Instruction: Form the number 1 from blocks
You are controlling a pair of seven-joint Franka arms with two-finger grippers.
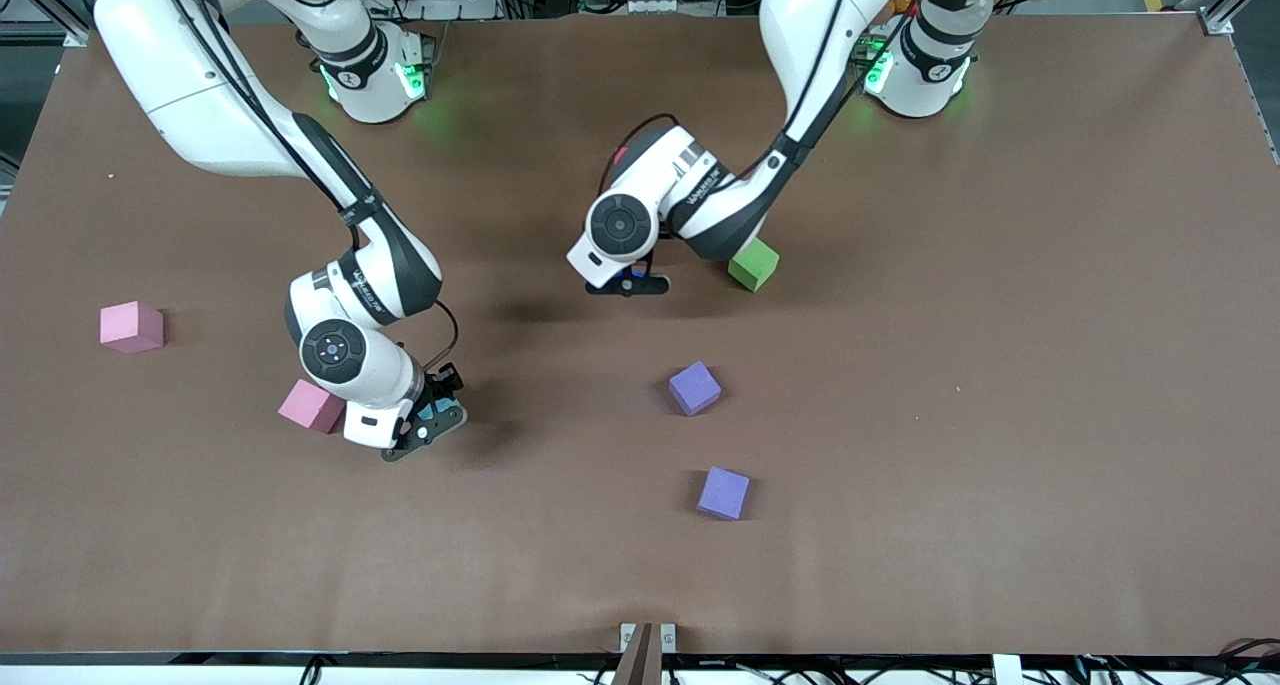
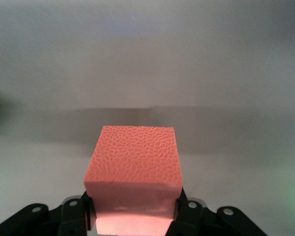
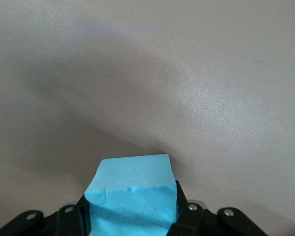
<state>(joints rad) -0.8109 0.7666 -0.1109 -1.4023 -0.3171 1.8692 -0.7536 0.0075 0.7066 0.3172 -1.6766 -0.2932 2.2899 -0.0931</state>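
Observation:
My left gripper [image 1: 628, 283] hangs over the middle of the table, shut on a salmon-red block [image 2: 132, 157] whose sides sit between its fingers. That block is hidden under the hand in the front view. My right gripper [image 1: 432, 420] is low at the table toward the right arm's end, its fingers pressed on both sides of a light blue block [image 3: 130, 182], which shows as a blue sliver [image 1: 440, 410] from the front. A dark pink block [image 1: 312, 406] lies right beside the right hand. A green block [image 1: 753, 264] sits next to the left forearm.
A lighter pink block [image 1: 131, 326] lies near the table edge at the right arm's end. Two purple blocks [image 1: 694, 387] [image 1: 723, 493] lie mid-table, nearer the front camera than the left gripper. The brown table [image 1: 1000, 415] is bare at the left arm's end.

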